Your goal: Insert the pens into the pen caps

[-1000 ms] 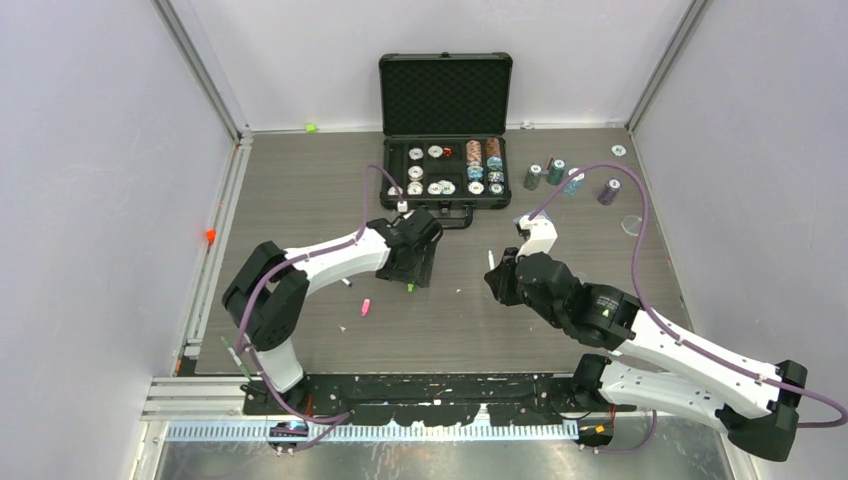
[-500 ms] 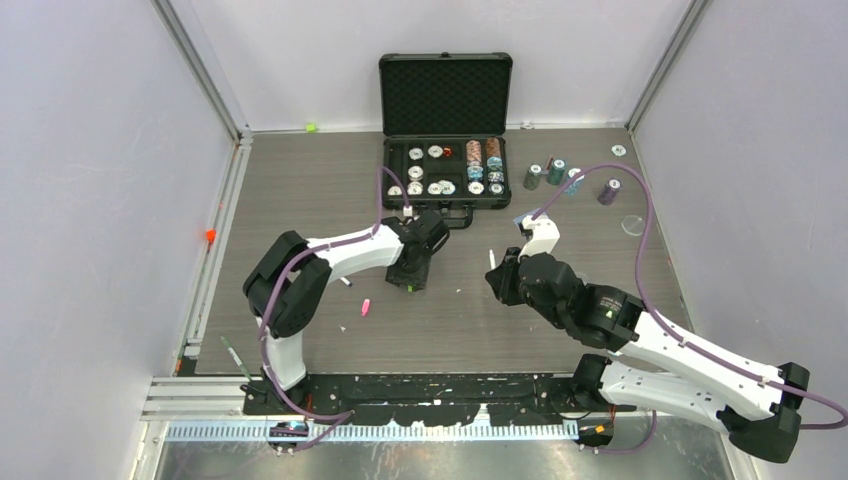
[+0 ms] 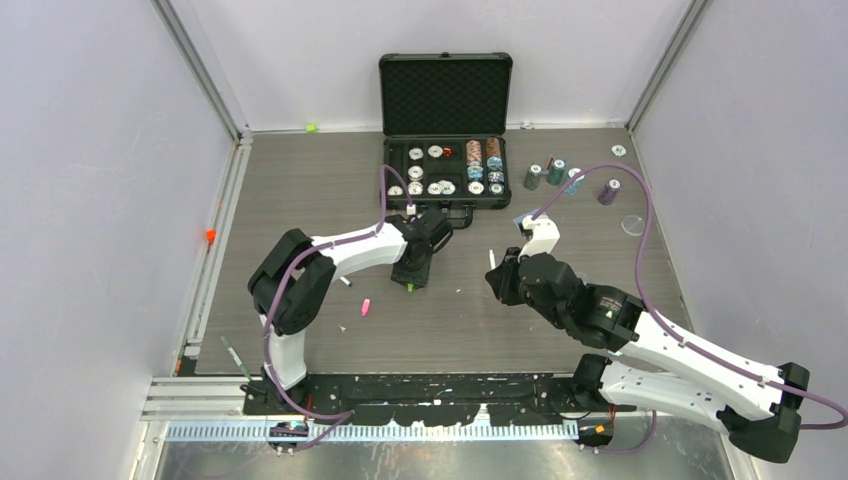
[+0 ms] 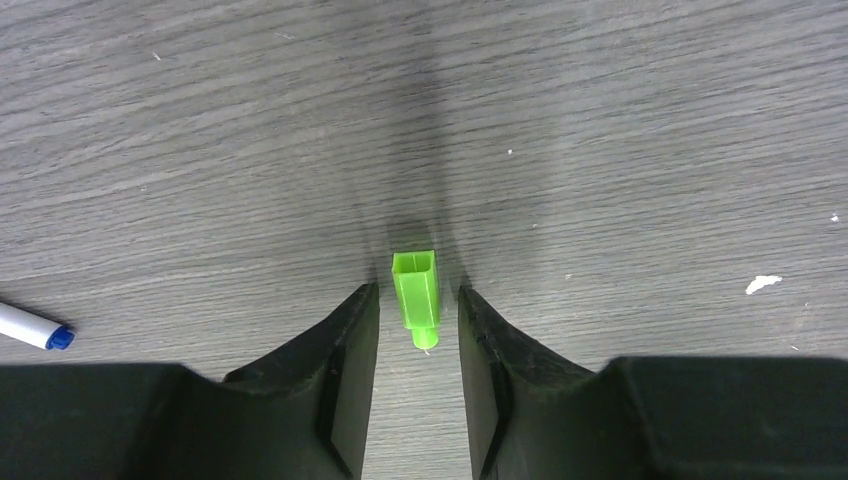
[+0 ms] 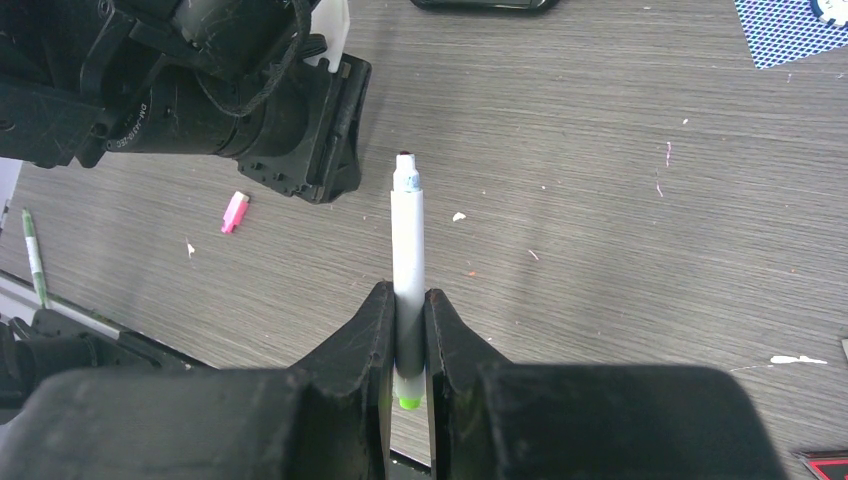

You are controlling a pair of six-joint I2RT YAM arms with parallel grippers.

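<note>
A neon green pen cap (image 4: 417, 296) lies on the table between the fingertips of my open left gripper (image 4: 418, 305); the jaws stand on either side without touching it. It also shows in the top view (image 3: 409, 287) under the left gripper (image 3: 412, 274). My right gripper (image 5: 407, 305) is shut on a white pen (image 5: 407, 225) with a green end, held above the table (image 3: 491, 259). A pink cap (image 3: 366, 307) lies loose to the left, also in the right wrist view (image 5: 235, 212). A second white pen with a blue tip (image 4: 30, 327) lies left of the left gripper. No dark cap shows.
An open black case (image 3: 445, 205) with poker chips stands at the back. Chip stacks (image 3: 556, 173) stand to its right. Another thin pen (image 3: 232, 354) lies at the near left table edge. A blue patterned card (image 5: 790, 30) and a red token (image 5: 825, 466) lie at the right.
The left arm's elbow has swung right and its gripper has shifted slightly over the green cap. The right arm holds the pen still.
</note>
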